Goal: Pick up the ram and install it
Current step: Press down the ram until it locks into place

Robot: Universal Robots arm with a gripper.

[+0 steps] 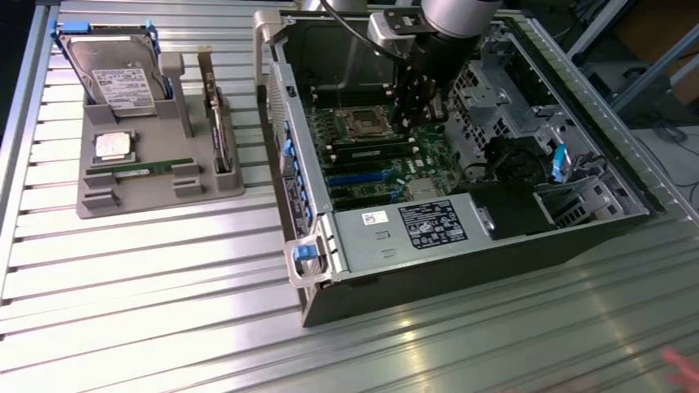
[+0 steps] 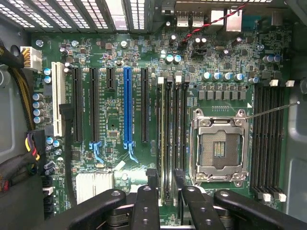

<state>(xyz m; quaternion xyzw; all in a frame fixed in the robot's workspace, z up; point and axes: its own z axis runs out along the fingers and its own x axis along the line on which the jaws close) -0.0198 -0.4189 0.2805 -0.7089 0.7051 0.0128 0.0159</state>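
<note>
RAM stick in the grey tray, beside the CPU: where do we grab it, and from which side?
Grip the ram at mid-length, with the claw coming straight down from above and closing across its thin thickness. It looks to sit on edge in a groove of the grey tray, with raised blocks at both ends, so probably only the middle of the top edge is free.

On the table (image 1: 164,270), the tray (image 1: 110,201) lies toward the exterior view's left and the open computer case (image 1: 459,278) toward its right, apart. On the tray, the hard drive (image 1: 114,70) stands at the back. The processor (image 1: 113,145) lies in front of it, and a ram stick (image 1: 142,170) lies in front of that. Inside the case, the gripper (image 2: 164,176) hangs over the motherboard (image 2: 110,143). Its fingers (image 2: 150,191) stand either side of a second ram stick (image 2: 166,143), which sits in a slot (image 2: 165,86) beside the processor socket (image 2: 219,143).
</note>
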